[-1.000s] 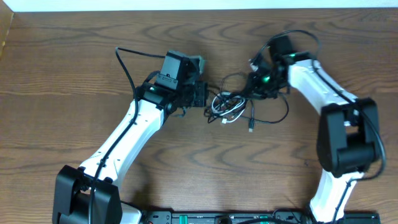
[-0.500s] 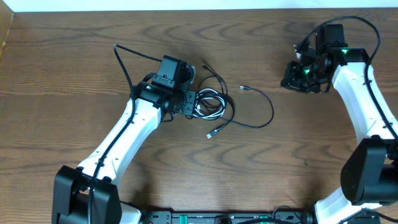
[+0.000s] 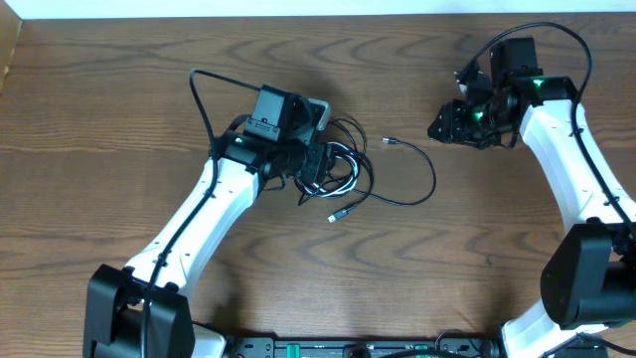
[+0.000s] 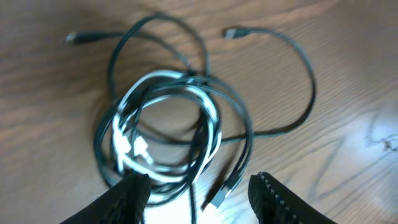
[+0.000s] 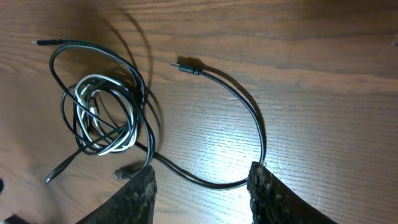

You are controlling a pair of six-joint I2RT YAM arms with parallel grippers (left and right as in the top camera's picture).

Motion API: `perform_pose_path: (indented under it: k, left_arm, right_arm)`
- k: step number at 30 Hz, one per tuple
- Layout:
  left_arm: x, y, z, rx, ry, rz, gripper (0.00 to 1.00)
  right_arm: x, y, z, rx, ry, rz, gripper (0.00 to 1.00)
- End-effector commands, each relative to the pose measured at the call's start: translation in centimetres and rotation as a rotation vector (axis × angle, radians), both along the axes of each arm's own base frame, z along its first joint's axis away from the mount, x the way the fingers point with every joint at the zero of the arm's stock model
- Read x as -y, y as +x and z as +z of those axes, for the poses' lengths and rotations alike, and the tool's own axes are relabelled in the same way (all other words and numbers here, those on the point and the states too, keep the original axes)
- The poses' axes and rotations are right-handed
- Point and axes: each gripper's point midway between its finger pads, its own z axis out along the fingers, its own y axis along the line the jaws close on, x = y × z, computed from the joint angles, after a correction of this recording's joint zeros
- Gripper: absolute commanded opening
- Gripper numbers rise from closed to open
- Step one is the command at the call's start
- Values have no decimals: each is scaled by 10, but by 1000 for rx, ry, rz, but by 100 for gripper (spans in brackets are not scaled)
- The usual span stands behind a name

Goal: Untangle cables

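Observation:
The cables (image 3: pixel 345 167) lie as a small tangle of black cords and one white cord at the table's middle. My left gripper (image 3: pixel 315 165) stands open right at the tangle's left side. In the left wrist view the coil (image 4: pixel 166 127) lies in front of the open left gripper (image 4: pixel 199 190), with black strands and a plug running between the fingers. One long black cord (image 3: pixel 430 179) loops out to the right, its plug (image 3: pixel 390 142) lying free. My right gripper (image 3: pixel 444 125) hangs open, to the right of that plug. In the right wrist view the black loop (image 5: pixel 214 182) shows on the table between the open right gripper's (image 5: pixel 202 190) fingers, not held.
A second plug end (image 3: pixel 338 215) points toward the front below the tangle. The left arm's own thick black wire (image 3: pixel 199 94) arches up behind it. The table's far edge (image 3: pixel 318 16) meets a white strip. The arm bases (image 3: pixel 139 318) stand at the near edge.
The right gripper pulled away to the right, leaving behind one black cord looped out of the tangle. Both grippers, shut earlier, now stand open, and the cord lies loose on the table.

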Motion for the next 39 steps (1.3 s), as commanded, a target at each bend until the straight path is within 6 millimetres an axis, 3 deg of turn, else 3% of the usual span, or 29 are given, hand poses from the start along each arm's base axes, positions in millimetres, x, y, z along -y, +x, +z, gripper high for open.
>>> perform_pose_path:
  k: [1, 5, 12, 17, 22, 30, 35, 39]
  left_arm:
    - [11, 7, -6, 30, 13, -42, 56]
    - [9, 17, -29, 18, 58, -23, 56]
    - [0, 16, -72, -65, 143, -28, 56]
    - [-20, 41, -71, 17, 198, 39, 56]
    - [-36, 60, -66, 109, 241, -7, 56]
    - [-63, 63, -73, 77, 250, 50, 56]
    - [-65, 59, -85, 50, 258, 40, 57]
    - [-61, 53, -108, -10, 254, 19, 56]
  right_arm:
    - [-7, -1, 5, 17, 19, 28, 47]
    - [-16, 0, 6, 35, 18, 58, 50]
    - [-25, 0, 6, 45, 12, 80, 52]
    - [-25, 0, 5, 44, 12, 80, 52]
    - [-25, 1, 5, 48, 12, 80, 53]
    - [-25, 1, 5, 48, 12, 81, 53]
    - [-26, 1, 5, 48, 12, 81, 53]
    - [-27, 0, 4, 46, 12, 84, 54]
